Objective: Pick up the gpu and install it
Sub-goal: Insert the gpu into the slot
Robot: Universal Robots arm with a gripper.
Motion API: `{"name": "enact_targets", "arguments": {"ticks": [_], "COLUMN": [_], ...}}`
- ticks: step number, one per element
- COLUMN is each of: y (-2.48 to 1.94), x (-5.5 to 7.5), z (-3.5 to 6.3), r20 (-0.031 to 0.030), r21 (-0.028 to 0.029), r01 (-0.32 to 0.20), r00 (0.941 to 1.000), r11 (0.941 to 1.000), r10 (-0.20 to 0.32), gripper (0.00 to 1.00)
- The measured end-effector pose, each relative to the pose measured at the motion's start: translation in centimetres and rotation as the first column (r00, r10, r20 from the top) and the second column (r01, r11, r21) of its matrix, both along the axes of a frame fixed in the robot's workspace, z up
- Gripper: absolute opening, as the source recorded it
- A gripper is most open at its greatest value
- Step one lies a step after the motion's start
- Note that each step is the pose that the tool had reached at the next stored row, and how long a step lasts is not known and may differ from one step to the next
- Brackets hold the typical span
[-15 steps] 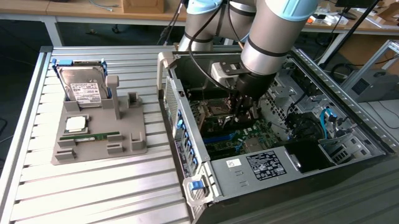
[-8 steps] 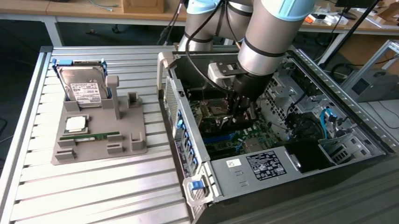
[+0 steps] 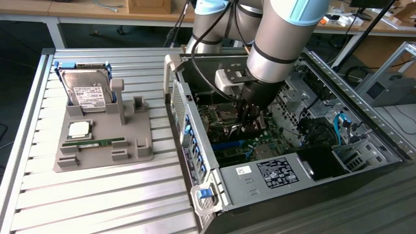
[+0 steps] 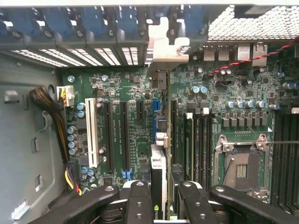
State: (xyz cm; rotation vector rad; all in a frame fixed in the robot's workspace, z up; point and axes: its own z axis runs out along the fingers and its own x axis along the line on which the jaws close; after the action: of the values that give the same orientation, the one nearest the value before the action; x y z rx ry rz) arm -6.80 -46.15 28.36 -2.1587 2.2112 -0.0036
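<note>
Seen edge-on in the wrist view, the gpu is a thin dark card standing upright over the green motherboard, between two long expansion slots. Its silver end bracket lies against the case's rear slot openings. My gripper is shut on the gpu, one black finger on each side of the card. In the exterior view the gripper reaches down deep inside the open computer case, and the card is mostly hidden behind it. I cannot tell whether the card's edge sits fully in a slot.
A grey fixture at the exterior view's left holds a hard drive, a processor chip and a green memory stick. Inside the case are an open processor socket, a cable bundle and blue slot clips.
</note>
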Motion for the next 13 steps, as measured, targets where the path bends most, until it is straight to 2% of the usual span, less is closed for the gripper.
{"name": "enact_targets", "arguments": {"ticks": [13], "y": [-0.04], "x": [-1.1], "z": [-0.42], "r20": [0.0], "r21": [-0.0006], "r01": [0.0], "r00": [1.0], "r11": [1.0], "r10": [0.0], "gripper": [0.27]}}
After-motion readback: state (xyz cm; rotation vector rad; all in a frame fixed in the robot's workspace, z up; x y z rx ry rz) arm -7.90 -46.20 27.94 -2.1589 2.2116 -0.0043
